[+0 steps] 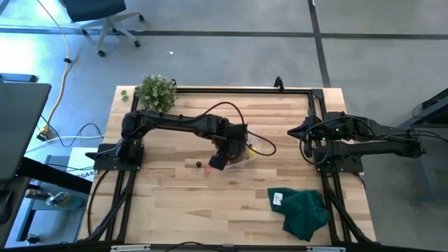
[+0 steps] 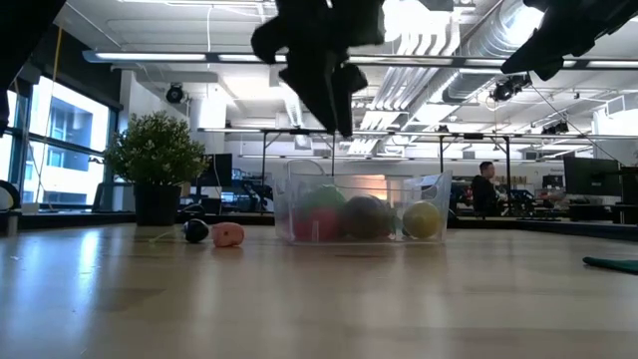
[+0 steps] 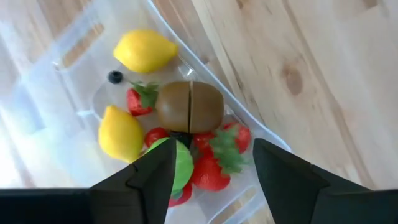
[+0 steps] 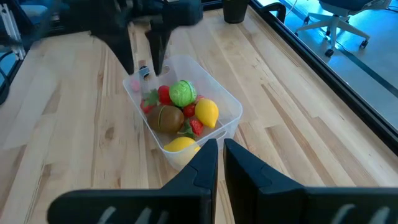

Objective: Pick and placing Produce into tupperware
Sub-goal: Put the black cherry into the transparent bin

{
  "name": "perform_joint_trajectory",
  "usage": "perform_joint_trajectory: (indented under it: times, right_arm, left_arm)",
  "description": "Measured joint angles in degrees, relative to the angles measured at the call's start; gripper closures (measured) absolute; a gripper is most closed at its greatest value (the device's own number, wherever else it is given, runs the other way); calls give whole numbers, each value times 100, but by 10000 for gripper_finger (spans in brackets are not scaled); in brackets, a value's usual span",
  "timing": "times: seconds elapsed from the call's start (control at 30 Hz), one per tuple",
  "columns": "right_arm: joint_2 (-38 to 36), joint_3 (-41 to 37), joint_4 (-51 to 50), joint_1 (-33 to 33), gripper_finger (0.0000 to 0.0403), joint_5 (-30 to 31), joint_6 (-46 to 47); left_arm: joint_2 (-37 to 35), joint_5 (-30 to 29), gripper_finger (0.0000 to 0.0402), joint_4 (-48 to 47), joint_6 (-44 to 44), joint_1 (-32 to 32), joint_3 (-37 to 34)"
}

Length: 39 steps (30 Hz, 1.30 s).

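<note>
Wood table (image 1: 175, 203), left end effector (image 3: 211, 171) open, empty, above tupperware (image 4: 231, 107)

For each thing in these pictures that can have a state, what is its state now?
tupperware: upright, no lid, holding produce.
kiwi: inside the tupperware, its halves together.
lemons: two, inside the tupperware.
green piece: inside, on top of the pile.
two small pieces: on the table, outside the tupperware.
left gripper: open, empty, above the tupperware.
right gripper: shut, empty, at the table's side.
green cloth: crumpled on the table.
</note>
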Motion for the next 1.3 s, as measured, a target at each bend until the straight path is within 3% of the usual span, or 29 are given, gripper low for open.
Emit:
perform_joint_trajectory:
  times: [0.27,1.03,1.3]
  right_arm:
    - [0,0,1,0,384,1,0]
    - [-2,0,2,0,384,1,1]
    - [-2,0,2,2,384,1,1]
  left_arm:
    - [-3,-263,214,-605,142,3,638]
    - [-365,-452,220,-913,436,162,562]
    - [-365,242,220,-375,403,84,562]
